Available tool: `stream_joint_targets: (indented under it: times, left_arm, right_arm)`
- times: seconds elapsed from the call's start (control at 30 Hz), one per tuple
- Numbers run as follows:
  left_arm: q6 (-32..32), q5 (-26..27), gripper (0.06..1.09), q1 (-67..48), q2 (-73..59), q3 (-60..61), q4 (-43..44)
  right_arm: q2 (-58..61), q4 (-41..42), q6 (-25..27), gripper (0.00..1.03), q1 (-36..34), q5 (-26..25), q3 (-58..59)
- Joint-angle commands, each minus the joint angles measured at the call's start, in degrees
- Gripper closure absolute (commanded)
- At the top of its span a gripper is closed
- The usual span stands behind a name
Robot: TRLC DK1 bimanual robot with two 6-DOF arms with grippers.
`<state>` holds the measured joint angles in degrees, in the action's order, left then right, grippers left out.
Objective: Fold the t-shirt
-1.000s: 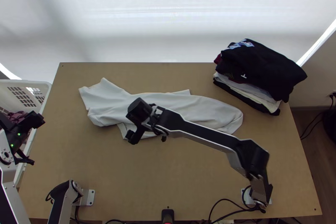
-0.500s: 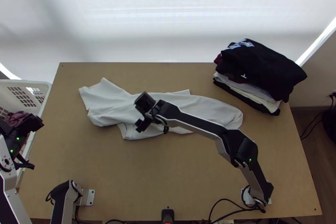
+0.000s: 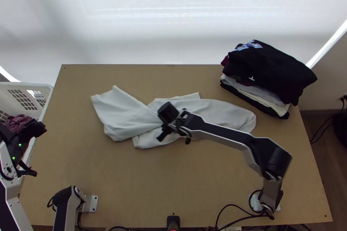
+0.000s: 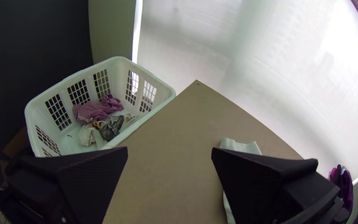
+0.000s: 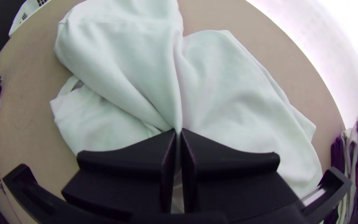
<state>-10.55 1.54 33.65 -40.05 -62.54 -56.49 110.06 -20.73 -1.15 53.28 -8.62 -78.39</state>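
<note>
Behind the light wooden counter (image 3: 130, 179) is a white backdrop (image 3: 173, 23). The right arm (image 3: 221, 135) is bent at its elbow and stretches low across to the middle. There, the right claw (image 3: 164, 132) is clamped on the white t-shirt (image 3: 123, 114), which lies on the counter, gathered at the fingers and broader on both sides. The left arm (image 3: 16, 213) stands at the left edge; the left claw (image 3: 40, 151), beside the basket (image 3: 45, 87), has its fingers wide apart.
</note>
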Motion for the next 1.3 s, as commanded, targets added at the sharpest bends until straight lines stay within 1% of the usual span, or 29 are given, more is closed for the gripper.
stream_joint_targets:
  times: [0.0,0.13,0.37,0.43,0.47,0.5,0.57,0.6,0.63,0.67,0.7,0.8,0.87,0.93,1.03,1.07,1.13,1.27]
  left_arm:
    - [-1.14,0.66,0.10,-0.78,0.59,1.55,0.06]
    - [-2.11,0.66,0.10,-1.83,0.77,2.43,0.42]
    - [-3.96,0.66,0.10,-4.91,0.85,2.95,1.47]
    - [-4.13,0.66,0.10,-5.61,0.59,2.95,2.08]
    - [-4.13,0.66,0.10,-5.88,0.59,2.95,2.26]
    - [-4.13,0.66,0.10,-5.96,0.41,2.95,2.44]
    - [-4.13,0.57,0.10,-6.31,0.24,2.87,2.79]
    - [-4.13,0.57,0.10,-6.67,0.15,2.78,2.88]
    - [-4.13,0.57,0.10,-6.67,0.06,2.78,2.96]
    - [-4.13,0.57,0.10,-6.75,0.06,2.69,2.96]
    - [-4.13,0.57,0.10,-7.02,-0.03,2.69,3.05]
    - [-4.13,0.57,0.10,-7.11,-0.11,2.69,3.32]
    - [-4.13,0.57,0.10,-7.37,-0.11,2.78,3.49]
    - [-4.31,0.57,0.10,-7.37,-0.11,2.78,3.67]
    - [-4.48,0.57,0.10,-7.37,-0.11,2.78,3.84]
    - [-4.57,0.57,0.10,-7.37,-0.03,2.78,3.84]
    - [-4.83,0.57,0.10,-7.28,0.15,2.95,3.84]
    - [-5.10,0.57,0.10,-7.28,0.94,3.83,4.02]
  right_arm:
    - [-6.61,0.52,-1.31,1.00,-3.09,-1.84,6.67]
    - [-13.29,1.22,-1.14,1.00,-8.01,-2.28,12.91]
    - [-22.17,1.22,0.53,1.00,-19.09,-2.28,20.47]
    - [-24.10,1.22,1.67,1.00,-20.49,-2.28,21.96]
    - [-25.07,1.22,2.38,0.97,-20.93,-2.28,22.40]
    - [-26.13,1.22,2.47,0.86,-20.93,-2.19,22.49]
    - [-29.46,1.31,3.08,0.83,-19.35,-2.28,23.19]
    - [-31.49,2.98,3.78,0.66,-18.47,-2.28,23.72]
    - [-33.68,4.56,4.31,0.35,-16.71,-2.36,24.51]
    - [-35.71,5.44,5.01,0.13,-15.04,-2.36,24.86]
    - [-36.76,5.35,5.81,0.11,-13.81,-2.28,24.43]
    - [-38.96,1.57,6.07,0.10,-7.22,-3.68,21.17]
    - [-40.36,0.16,6.42,0.10,-3.79,-3.68,19.85]
    - [-40.28,-1.94,7.56,0.10,-1.25,-3.68,18.89]
    - [-39.84,-2.03,8.97,0.11,1.48,-3.77,19.85]
    - [-39.75,-2.03,9.58,0.12,2.53,-3.95,20.56]
    - [-39.66,-1.07,11.08,0.21,4.91,-4.74,22.40]
    - [-38.96,0.69,15.03,0.22,9.92,-4.65,25.92]
